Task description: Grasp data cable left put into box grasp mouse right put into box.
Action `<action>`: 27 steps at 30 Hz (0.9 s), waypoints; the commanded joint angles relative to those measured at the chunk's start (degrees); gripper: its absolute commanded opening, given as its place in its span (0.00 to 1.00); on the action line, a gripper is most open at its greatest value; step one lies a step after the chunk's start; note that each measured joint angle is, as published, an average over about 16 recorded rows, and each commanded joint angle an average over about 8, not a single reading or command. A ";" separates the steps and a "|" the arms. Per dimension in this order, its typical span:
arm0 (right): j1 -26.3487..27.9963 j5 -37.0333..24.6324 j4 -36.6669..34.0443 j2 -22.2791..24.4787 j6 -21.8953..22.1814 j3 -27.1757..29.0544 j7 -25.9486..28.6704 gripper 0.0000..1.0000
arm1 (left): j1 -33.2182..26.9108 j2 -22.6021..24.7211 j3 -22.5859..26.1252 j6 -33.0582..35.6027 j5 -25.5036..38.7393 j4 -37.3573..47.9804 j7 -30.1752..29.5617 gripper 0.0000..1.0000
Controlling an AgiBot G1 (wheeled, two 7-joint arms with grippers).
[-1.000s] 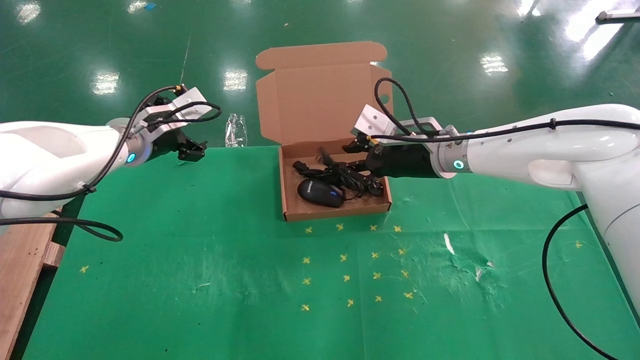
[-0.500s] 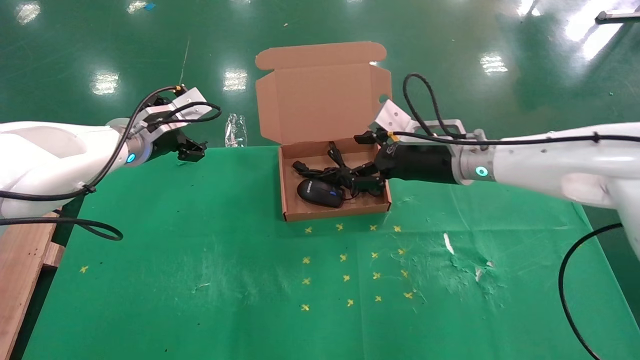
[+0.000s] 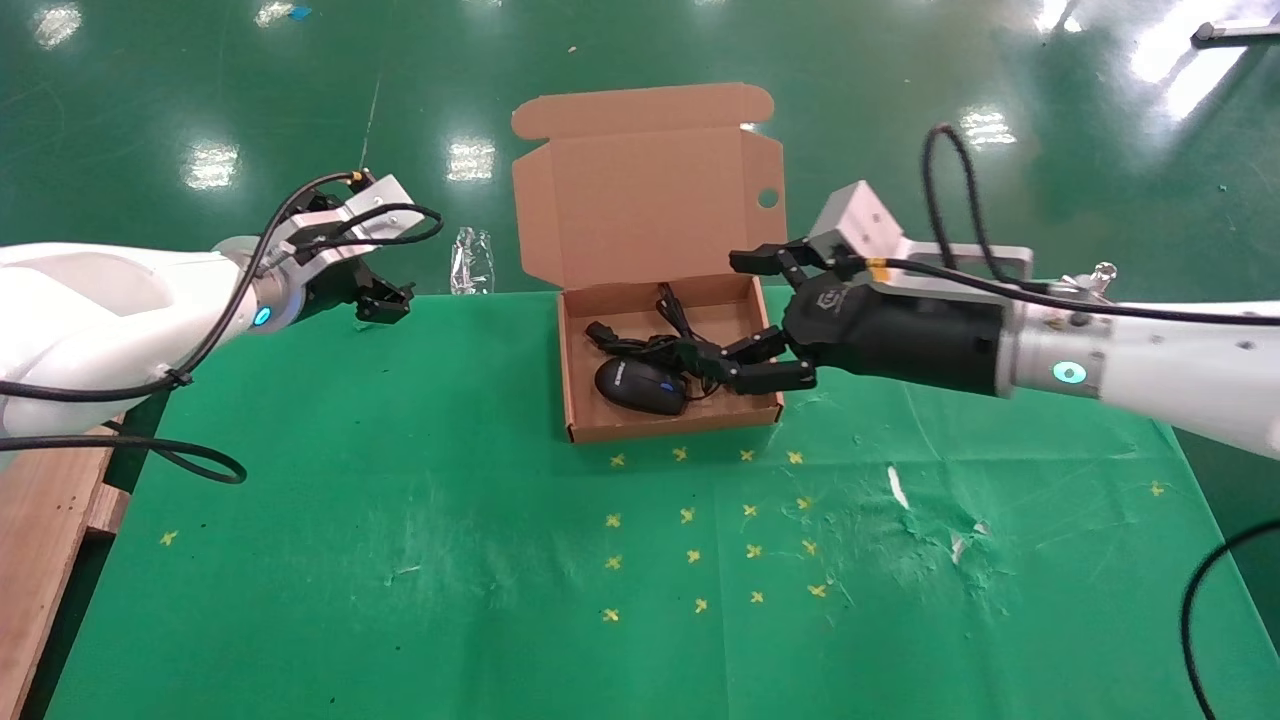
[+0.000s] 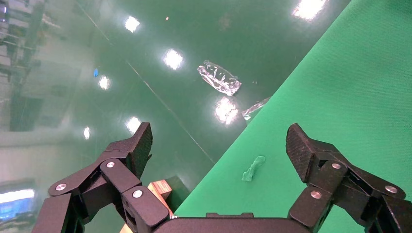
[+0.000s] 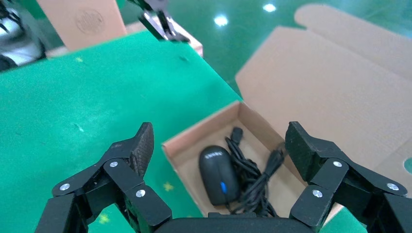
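Both items lie in the shallow brown cardboard mailer box (image 3: 575,400) with its flap lid standing open: small black oval mouse (image 3: 640,386) with the blue scroll wheel toward the near left of the tray, thick black coiled data cable (image 3: 690,350) bunched just behind and beside it, touching it, plug end near the back-left corner. Judged from this layout, placing step done for both; only clearing the arm away left.

Right gripper (image 3: 775,315) hovering over the box's right wall, fingers spread wide, nothing between them; same seen in the right wrist view (image 5: 218,145), mouse (image 5: 218,174) and cable (image 5: 252,177) lying below in the tray. Left gripper (image 3: 385,297) parked well apart at the table's far left edge, also spread open and empty (image 4: 218,145).

Next move, by judgement: lift the right gripper up and away without snagging; lower finger close to the right wall and to the cable loops, so a straight rise looks safer than a sideways sweep.

Around: green cloth-covered table (image 3: 400,520) with small yellow cross marks (image 3: 690,555) in front of the box and scuffed white patches (image 3: 940,530) to the right; a crumpled clear plastic wrapper (image 3: 472,260) on the glossy green floor beyond the table edge; wooden board (image 3: 40,540) at the left. Nothing lying in the withdrawal path apart from the upright lid behind.
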 commanded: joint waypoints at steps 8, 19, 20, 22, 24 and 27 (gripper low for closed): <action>-4.60 7.66 7.82 5.86 -4.33 2.64 2.01 1.00 | 2.52 -2.28 -4.15 4.32 -9.93 -1.47 5.61 1.00; -10.24 17.05 17.43 13.05 -9.65 5.87 4.47 1.00 | 7.37 -6.69 -12.19 12.72 -29.16 -4.34 16.47 1.00; -10.74 17.88 18.28 13.68 -10.12 6.15 4.69 1.00 | 7.80 -7.08 -12.90 13.46 -30.86 -4.59 17.43 1.00; -11.78 19.61 20.04 15.00 -11.10 6.75 5.14 1.00 | 8.69 -7.89 -14.37 15.00 -34.39 -5.12 19.42 1.00; -12.79 21.31 21.78 16.30 -12.06 7.33 5.58 1.00 | 9.57 -8.69 -15.82 16.52 -37.87 -5.64 21.39 1.00; -14.33 23.87 24.39 18.26 -13.50 8.21 6.25 1.00 | 10.89 -9.89 -18.01 18.80 -43.10 -6.42 24.34 1.00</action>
